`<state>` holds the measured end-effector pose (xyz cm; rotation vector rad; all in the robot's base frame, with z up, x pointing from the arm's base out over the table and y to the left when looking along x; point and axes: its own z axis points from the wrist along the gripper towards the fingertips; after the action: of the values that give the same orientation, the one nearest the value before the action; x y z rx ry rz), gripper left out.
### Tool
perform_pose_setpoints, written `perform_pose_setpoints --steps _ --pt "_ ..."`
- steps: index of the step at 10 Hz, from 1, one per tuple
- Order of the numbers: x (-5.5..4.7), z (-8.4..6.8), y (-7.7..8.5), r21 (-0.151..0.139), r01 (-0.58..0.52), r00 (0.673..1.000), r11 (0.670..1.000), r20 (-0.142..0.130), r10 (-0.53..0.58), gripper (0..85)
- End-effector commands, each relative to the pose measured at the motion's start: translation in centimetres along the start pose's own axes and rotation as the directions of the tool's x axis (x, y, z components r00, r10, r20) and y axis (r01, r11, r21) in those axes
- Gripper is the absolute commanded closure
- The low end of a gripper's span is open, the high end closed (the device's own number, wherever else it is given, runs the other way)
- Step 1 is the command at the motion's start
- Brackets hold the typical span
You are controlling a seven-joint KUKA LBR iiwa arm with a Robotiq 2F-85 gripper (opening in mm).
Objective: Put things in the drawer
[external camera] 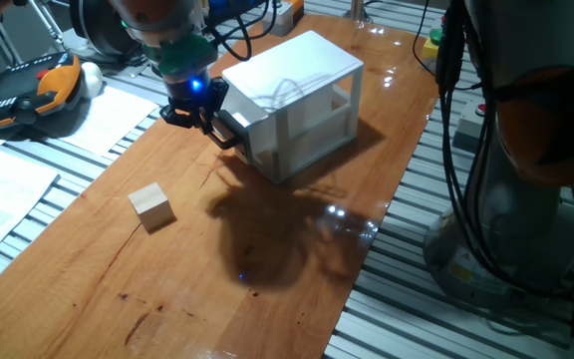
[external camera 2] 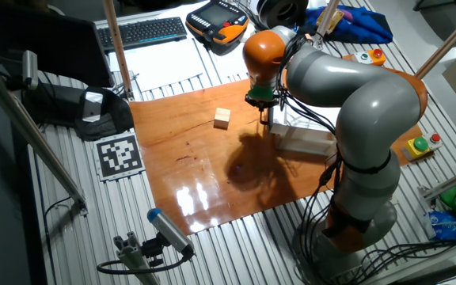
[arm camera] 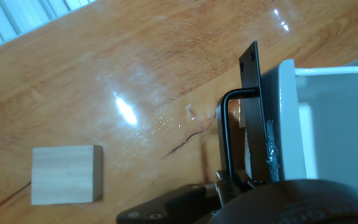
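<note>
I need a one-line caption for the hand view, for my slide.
Gripper at the black bar handle of the white drawer; wooden cube lies apart on the table.

Bright overhead light gives glare patches on the glossy wooden tabletop (external camera: pixel 267 259), strongest near its edges. A dark soft shadow lies beside the white cabinet (external camera: pixel 297 110). The hand view is slightly soft close up.

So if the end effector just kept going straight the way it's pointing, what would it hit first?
Probably the wooden tabletop: the end effector points down beside the drawer's black handle, with the cube off to one side. Depth is unclear.
</note>
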<state>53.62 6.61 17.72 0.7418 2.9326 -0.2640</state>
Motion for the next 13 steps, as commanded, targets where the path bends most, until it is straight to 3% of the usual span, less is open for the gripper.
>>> perform_pose_setpoints --steps 1,13 --pt "0.0 -0.1 0.1 0.001 0.0 1.0 1.0 0.001 0.0 85.0" --pt "0.3 -0.4 1.4 0.007 0.003 1.0 1.0 0.0 -0.003 85.0"
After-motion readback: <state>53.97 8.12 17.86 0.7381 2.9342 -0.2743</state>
